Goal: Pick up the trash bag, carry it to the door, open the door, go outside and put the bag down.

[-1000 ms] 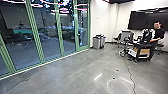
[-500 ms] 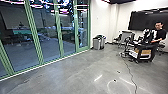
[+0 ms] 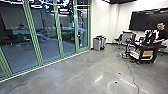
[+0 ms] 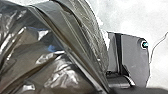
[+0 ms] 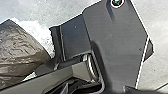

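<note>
Head view: cable [image 3: 131, 73] across floor [image 3: 62, 75], bin [image 3: 97, 44] near glass panels [image 3: 47, 47], person [image 3: 160, 34] by cart [image 3: 143, 53]; left, right jaws: cannot tell state.

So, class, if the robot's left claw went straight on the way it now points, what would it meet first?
Most likely the dark, shiny, crumpled plastic trash bag, which looms large in the left wrist view. Depth is unclear there, so the gap, if any, cannot be told.
</note>
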`<state>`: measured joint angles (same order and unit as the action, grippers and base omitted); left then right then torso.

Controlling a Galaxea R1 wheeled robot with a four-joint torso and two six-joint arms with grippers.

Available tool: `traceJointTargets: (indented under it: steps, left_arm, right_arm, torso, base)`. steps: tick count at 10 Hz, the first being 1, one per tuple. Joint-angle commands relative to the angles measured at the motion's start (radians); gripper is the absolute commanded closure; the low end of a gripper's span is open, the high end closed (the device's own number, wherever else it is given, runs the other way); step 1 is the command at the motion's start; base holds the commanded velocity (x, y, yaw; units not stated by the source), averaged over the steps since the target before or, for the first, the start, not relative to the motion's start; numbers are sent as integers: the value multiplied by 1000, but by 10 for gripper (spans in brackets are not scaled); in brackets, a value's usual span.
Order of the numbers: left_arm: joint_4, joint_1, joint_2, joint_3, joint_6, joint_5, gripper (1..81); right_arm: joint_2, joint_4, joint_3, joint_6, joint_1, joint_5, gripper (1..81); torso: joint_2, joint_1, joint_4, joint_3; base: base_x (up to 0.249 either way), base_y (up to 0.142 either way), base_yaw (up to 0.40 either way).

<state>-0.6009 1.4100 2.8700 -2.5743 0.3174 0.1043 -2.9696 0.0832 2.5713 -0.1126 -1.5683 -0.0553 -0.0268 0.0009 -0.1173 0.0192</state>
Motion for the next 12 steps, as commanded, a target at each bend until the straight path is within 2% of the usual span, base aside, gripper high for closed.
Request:
traceJointTargets:
  steps: [1,7,12]
  left_arm:
    - [6,-67,-12,0,8,69,811]
    - [6,-67,-12,0,8,69,811]
    - [6,-67,-10,0,9,68,811]
  right_arm:
    - [-2,-10,-5,4,50,55,10]
    - [-2,-11,-5,4,47,55,10]
    - [-2,-10,-5,4,49,55,10]
  torso:
    - [0,0,0,0]
    - [0,0,0,0]
    - [0,-1,0,0]
  base:
    - [161,-76,0]
    - [160,-74,0]
    - [166,0,0]
